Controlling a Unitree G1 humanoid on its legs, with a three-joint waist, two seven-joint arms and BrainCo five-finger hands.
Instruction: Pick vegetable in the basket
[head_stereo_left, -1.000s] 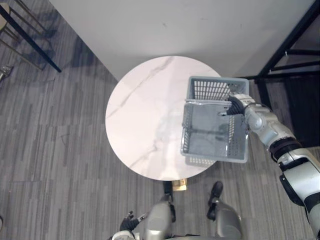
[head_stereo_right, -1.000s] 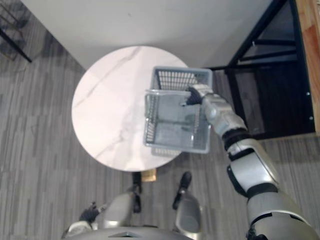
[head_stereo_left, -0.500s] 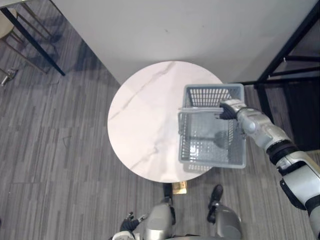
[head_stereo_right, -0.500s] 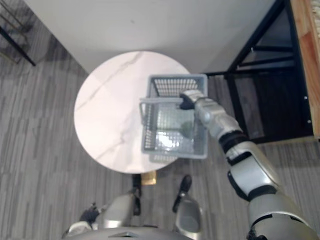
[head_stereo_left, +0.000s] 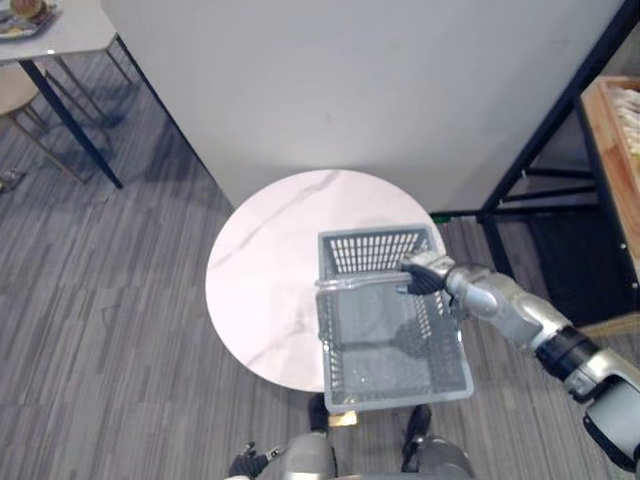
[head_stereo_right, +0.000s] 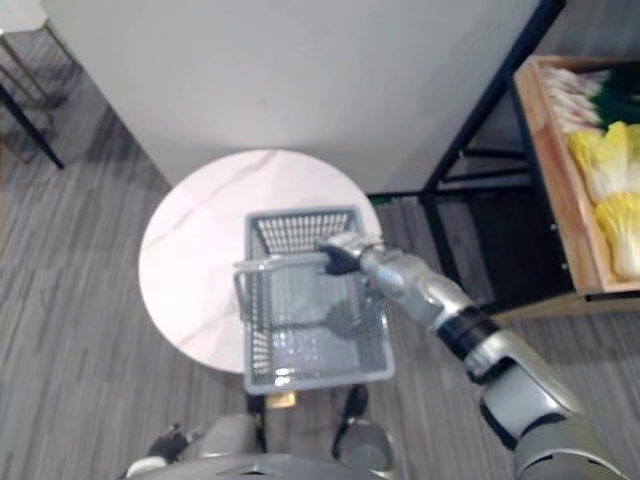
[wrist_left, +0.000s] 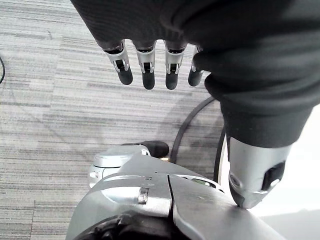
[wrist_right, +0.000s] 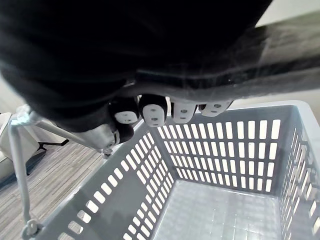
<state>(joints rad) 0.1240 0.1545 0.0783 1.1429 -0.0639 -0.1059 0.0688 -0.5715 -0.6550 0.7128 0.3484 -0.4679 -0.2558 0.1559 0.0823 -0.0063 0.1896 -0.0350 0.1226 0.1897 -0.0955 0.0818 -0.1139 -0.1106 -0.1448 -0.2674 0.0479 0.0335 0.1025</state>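
Observation:
My right hand (head_stereo_left: 424, 275) is shut on the handle (head_stereo_left: 355, 283) of a grey slotted plastic basket (head_stereo_left: 398, 401) and holds it lifted, over the near right edge of a round white marble table (head_stereo_left: 260, 270). In the right wrist view my fingers (wrist_right: 152, 111) curl round the handle, and the basket (wrist_right: 220, 150) below them is empty. Pale yellow and green leafy vegetables (head_stereo_right: 612, 175) lie in a wooden crate (head_stereo_right: 556, 195) at the far right. My left hand (wrist_left: 148, 75) hangs low over the floor with straight fingers, holding nothing.
A black metal frame (head_stereo_left: 545, 130) stands to the right of the table and carries the crate. A white wall (head_stereo_left: 380, 80) rises just behind the table. Another table with dark legs (head_stereo_left: 60, 110) stands at the far left on the grey striped floor.
The camera has shifted, bringing the vegetable crate into view. My right hand has carried the basket from the table's right side toward its near edge, now shut on the handle.

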